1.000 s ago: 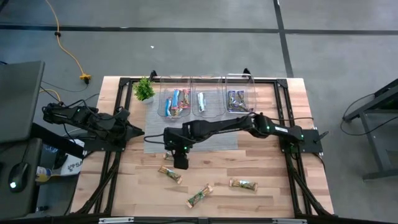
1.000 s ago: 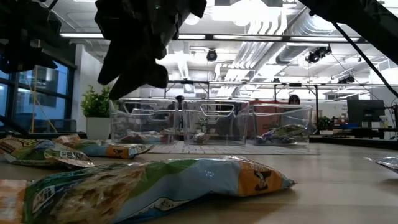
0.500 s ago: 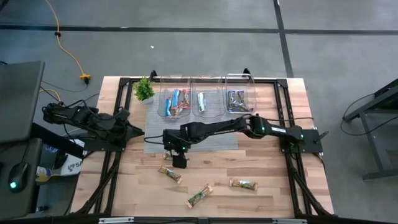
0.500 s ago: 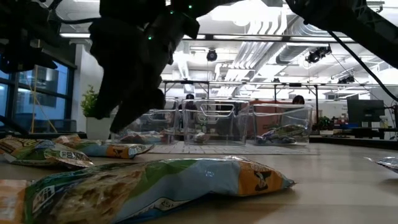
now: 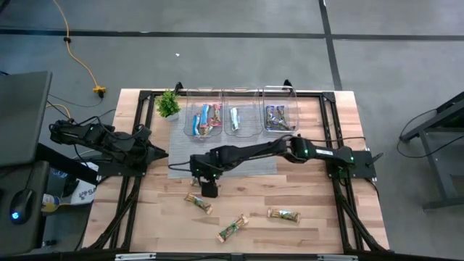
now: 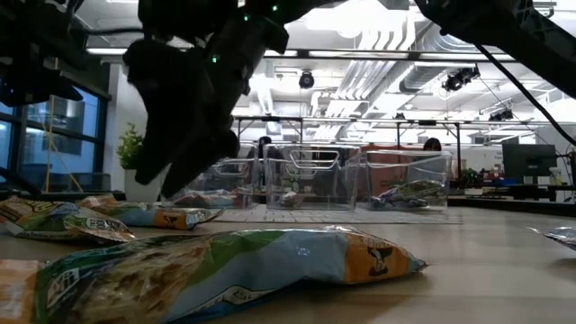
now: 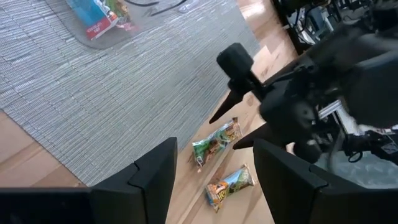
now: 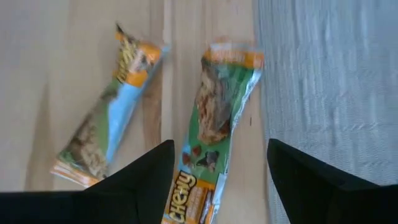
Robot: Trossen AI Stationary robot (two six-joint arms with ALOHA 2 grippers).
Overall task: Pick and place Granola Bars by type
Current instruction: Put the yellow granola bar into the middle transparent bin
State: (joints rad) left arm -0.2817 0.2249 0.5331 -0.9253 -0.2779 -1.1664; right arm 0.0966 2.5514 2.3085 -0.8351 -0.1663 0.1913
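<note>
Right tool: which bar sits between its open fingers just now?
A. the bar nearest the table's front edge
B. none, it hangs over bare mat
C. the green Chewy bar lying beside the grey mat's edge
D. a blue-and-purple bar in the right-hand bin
C: in the right wrist view the right tool frames the green Chewy bar beside the grey mat.

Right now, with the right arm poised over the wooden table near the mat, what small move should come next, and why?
Probably lower the right end effector straight down: it is open and straddles the green bar lying beside the grey mat, not yet gripped.
</note>
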